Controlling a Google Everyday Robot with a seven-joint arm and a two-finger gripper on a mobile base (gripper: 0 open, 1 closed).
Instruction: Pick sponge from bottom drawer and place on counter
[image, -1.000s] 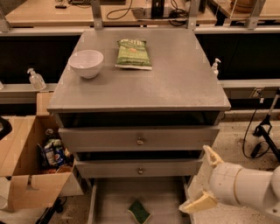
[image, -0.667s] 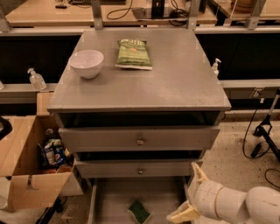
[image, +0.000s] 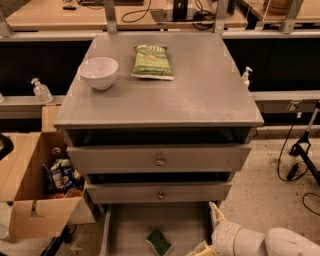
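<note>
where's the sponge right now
In the camera view, the sponge lies on the bottom drawer floor, bottom centre, just image-left of the open gripper, not touching it.

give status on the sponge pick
Gripper open, low by right wall of bottom drawer. Sponge on drawer floor, not gripped. Nothing between them.

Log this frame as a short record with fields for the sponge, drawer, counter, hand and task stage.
sponge: lies flat on the drawer floor, green face up, not touched
bottom drawer: pulled open, only the sponge seen inside
counter: holds a white bowl and a green snack bag, no sponge
hand: low at the drawer's right side, right of the sponge, open, holding nothing
task stage: sponge not yet grasped
</note>
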